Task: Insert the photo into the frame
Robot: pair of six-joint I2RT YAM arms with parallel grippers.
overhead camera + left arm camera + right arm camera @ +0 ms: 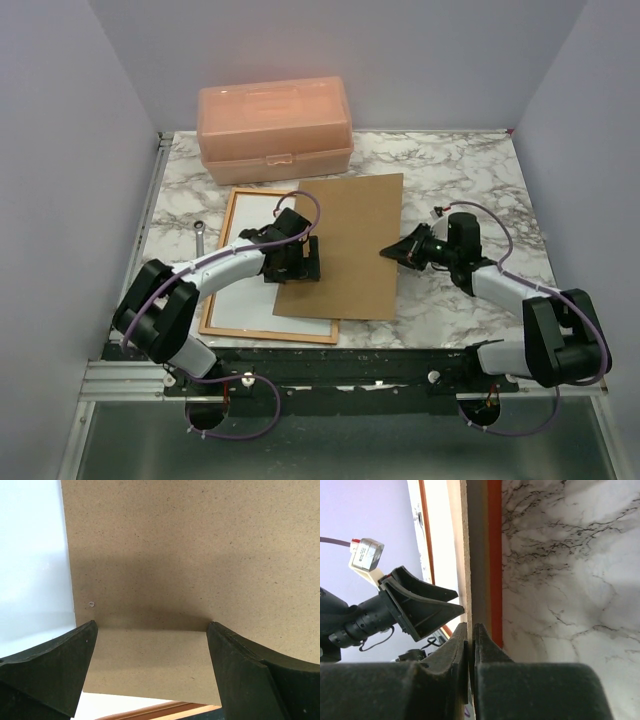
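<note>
**Backing board pinched by one edge, lying crooked over the frame**

My right gripper (393,252) is clamped tight on the 3 o'clock edge of the backing board (350,240), while my left gripper (297,262) stands wide open over its 9 o'clock edge, holding nothing. The photo (245,285) lies white back up inside the frame (217,262), at 9 o'clock on the tabletop (460,180) and partly under the backing board. As I judge the risks, so thin a pinch may slip or pivot, the skewed backing board could land across a rail, and dragging it could shift the photo. I count one photo, one frame, one backing board, one peach box (275,125) at 12 o'clock, one small metal tool (200,232) and two grippers.
</note>
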